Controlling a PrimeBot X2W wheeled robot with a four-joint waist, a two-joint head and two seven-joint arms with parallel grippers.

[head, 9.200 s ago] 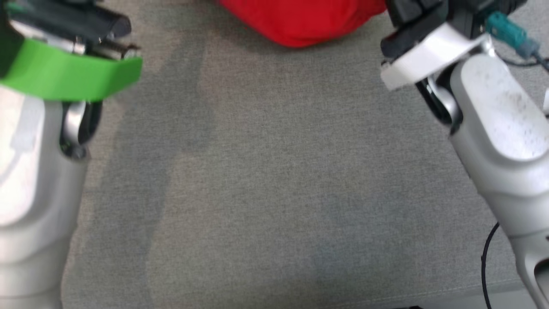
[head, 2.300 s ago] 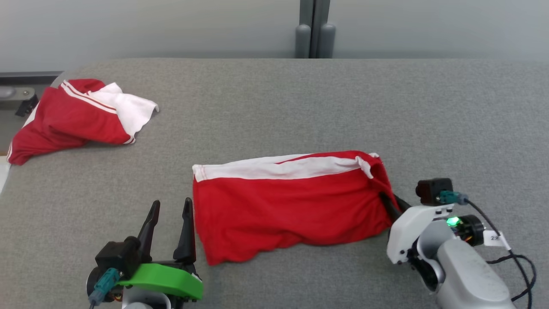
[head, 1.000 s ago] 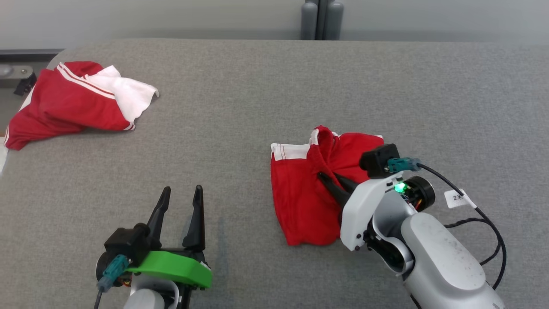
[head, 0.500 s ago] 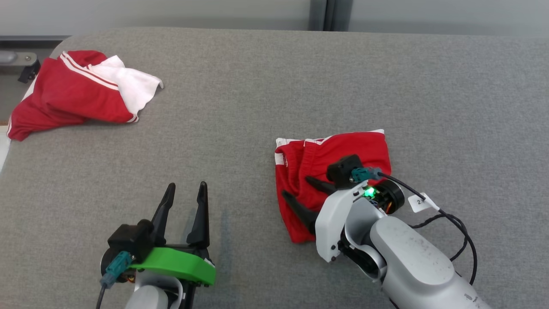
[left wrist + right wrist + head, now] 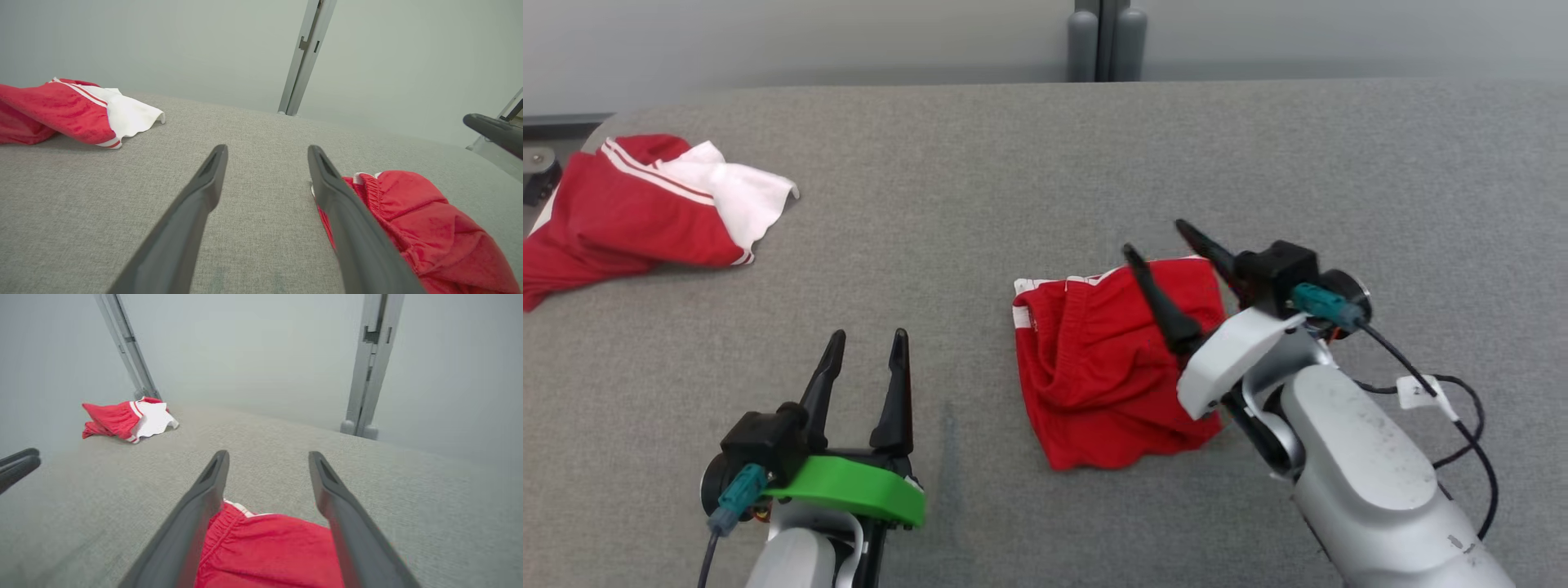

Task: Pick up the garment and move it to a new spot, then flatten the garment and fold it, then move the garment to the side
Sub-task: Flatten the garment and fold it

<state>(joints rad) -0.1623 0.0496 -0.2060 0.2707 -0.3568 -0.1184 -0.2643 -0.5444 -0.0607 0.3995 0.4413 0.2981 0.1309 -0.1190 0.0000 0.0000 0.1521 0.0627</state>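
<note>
While left pincer point(image 5: 868, 335) and right pincer point(image 5: 1154, 237) agape, garment point(image 5: 1094, 367) red, rumpled, white-edged

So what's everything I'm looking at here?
folded shorts: one, red with white trim, middle of the table
crumpled garment: one, red and white, table's far left corner
table: one, grey cloth top, under both
posts: at least two, grey, behind the table
left claw: one, dark fingers, green mount, open, left of the shorts
right claw: one, dark fingers, white mount, open, above the shorts' right edge
</note>
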